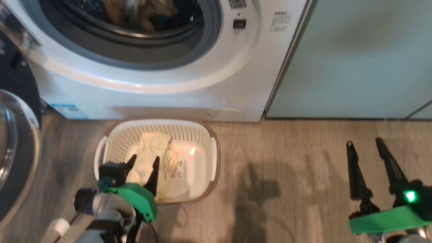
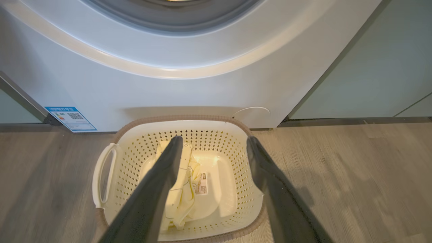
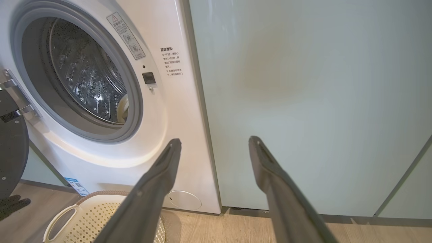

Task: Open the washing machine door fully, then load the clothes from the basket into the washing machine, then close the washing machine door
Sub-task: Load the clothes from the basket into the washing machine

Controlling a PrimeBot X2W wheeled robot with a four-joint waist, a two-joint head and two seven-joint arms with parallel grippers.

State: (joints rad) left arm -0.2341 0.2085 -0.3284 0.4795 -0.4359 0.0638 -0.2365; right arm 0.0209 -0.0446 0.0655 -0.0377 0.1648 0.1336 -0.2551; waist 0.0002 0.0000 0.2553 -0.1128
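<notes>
Subject: one pale yellow soft garment [image 1: 152, 148] with faint line drawings. It lies crumpled across the middle of the small cream-white perforated plastic basket [image 1: 189, 131].

The left gripper [image 1: 145, 158] hangs over the basket's near-left corner. Its jaws are spread wide and empty, with the tips above the cloth.

Directly behind the basket stands the large white front-loading washing machine [image 1: 168, 94], with pale fabric visible in its drum. Its round black-rimmed glass door [image 1: 17, 141] stands swung open, left of the basket.

The right gripper [image 1: 363, 141] is well right of the basket over the wood-look floor [image 1: 287, 168], also wide and empty.

Assessment: loading is in hand and looks nearly complete. The next move calls for lowering the left gripper, pinching a fold of cloth without catching the basket wall, then lifting it into the drum.
</notes>
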